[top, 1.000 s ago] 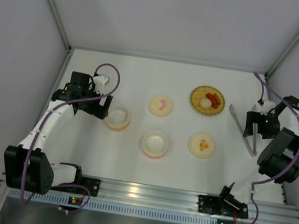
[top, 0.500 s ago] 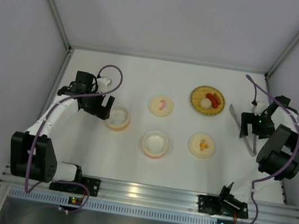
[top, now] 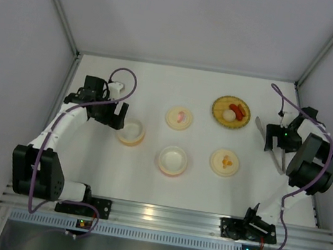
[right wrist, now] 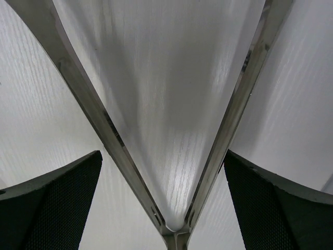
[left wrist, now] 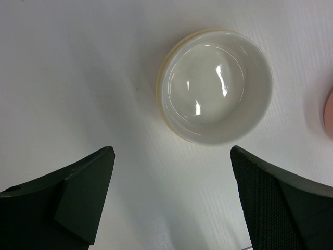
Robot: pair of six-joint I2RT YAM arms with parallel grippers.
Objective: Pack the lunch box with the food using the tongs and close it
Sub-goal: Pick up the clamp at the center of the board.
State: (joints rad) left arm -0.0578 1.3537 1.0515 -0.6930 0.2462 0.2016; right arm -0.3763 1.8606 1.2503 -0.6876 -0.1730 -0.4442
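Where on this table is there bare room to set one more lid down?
Bare: the far strip behind the woven plate and the pink-marked lid, and the near strip between the middle bowl and the aluminium rail. Crowded: the middle, and the right edge with the tongs.

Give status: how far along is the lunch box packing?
Nothing is done yet: the food sits on the woven plate and the bowl by the left gripper is empty. In hand: the right gripper, jaws open, straddles the tongs on the table. Remaining: grasp them, load the food, close up.
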